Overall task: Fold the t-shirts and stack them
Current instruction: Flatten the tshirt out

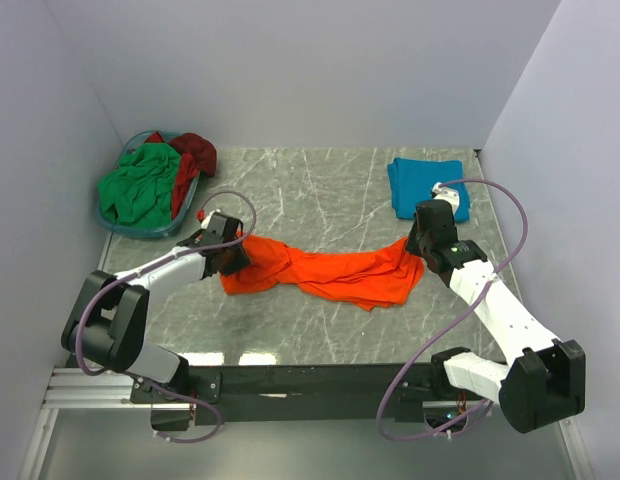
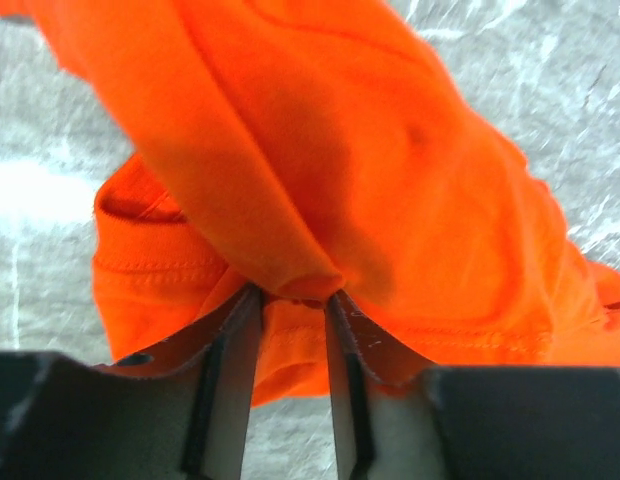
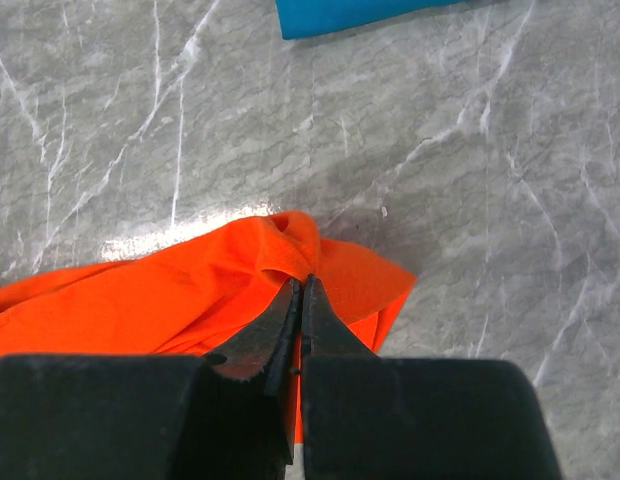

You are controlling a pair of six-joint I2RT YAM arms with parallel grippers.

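Note:
The bright orange t-shirt (image 1: 330,272) lies stretched across the middle of the table, held at the right end. My left gripper (image 1: 233,255) is closing on a thick bunch of its cloth at the left end; in the left wrist view the jaws (image 2: 295,292) stand apart with a fold of the orange shirt (image 2: 320,150) between their tips. My right gripper (image 1: 415,248) is shut on the right end; in the right wrist view the tips (image 3: 302,282) clamp a raised ridge of the orange cloth (image 3: 140,300). A folded teal blue t-shirt (image 1: 425,187) lies at the back right, its edge in the right wrist view (image 3: 360,12).
A blue plastic basket (image 1: 115,222) at the back left holds a crumpled green t-shirt (image 1: 140,185) and a dark red t-shirt (image 1: 195,155). White walls close in the marbled table on three sides.

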